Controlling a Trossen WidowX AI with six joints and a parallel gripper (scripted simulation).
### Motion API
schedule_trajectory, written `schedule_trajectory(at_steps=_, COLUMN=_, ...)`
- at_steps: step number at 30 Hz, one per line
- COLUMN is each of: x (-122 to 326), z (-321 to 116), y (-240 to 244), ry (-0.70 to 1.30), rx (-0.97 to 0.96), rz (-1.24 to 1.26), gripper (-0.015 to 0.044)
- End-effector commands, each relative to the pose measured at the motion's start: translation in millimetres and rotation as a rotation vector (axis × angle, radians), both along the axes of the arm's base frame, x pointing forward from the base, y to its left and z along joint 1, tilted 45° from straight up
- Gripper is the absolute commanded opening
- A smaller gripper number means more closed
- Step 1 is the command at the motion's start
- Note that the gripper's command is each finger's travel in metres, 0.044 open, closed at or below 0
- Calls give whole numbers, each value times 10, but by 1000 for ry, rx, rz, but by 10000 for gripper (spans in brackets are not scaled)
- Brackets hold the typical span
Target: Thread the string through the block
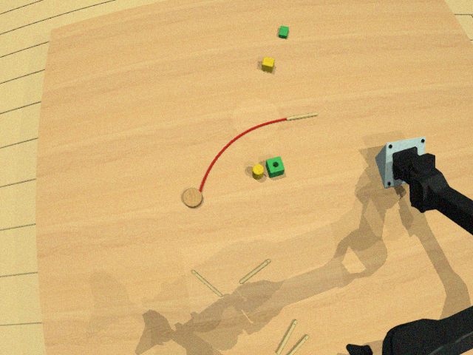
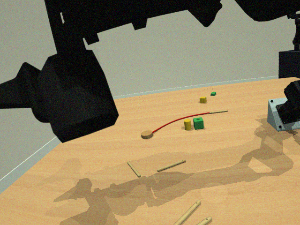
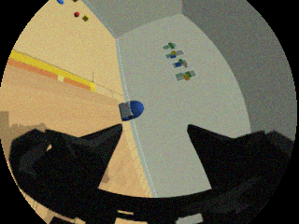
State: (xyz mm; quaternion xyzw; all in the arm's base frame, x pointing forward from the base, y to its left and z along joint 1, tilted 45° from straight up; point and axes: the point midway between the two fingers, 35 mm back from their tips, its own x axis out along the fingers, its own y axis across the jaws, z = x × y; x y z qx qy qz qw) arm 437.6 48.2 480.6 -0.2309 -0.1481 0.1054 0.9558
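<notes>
We have the arm [image 1: 431,183] [image 2: 145,11] raised above the table, its gripper [image 3: 155,127] spread wide around nothing. Our string-end stick [image 1: 301,116] [image 2: 218,111] lies on the table, apart from the green block [image 1: 275,166] [image 2: 198,123].

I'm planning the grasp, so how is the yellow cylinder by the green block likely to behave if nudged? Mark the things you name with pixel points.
The yellow cylinder [image 1: 258,171] [image 2: 187,124] stands upright, taller than wide, so it would probably tip fairly easily. Its round side suggests it might then roll. A push toward the green block [image 1: 275,166] [image 2: 198,123] would likely meet it quickly.

Top view, steeply downward
</notes>
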Motion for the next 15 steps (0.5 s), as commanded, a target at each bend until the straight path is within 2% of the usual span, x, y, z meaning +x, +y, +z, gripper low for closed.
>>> schedule_trajectory(at_steps=1, x=296, z=-669, y=-240, ry=178, rx=-156, rz=-47, gripper=440)
schedule_trajectory(at_steps=8, x=488, z=-1792, y=-694, ry=481, rx=-386, rz=-44, gripper=440)
schedule_trajectory(at_steps=15, x=307, z=-2876, y=-1126, ry=774, rx=-547, rz=68, gripper=440)
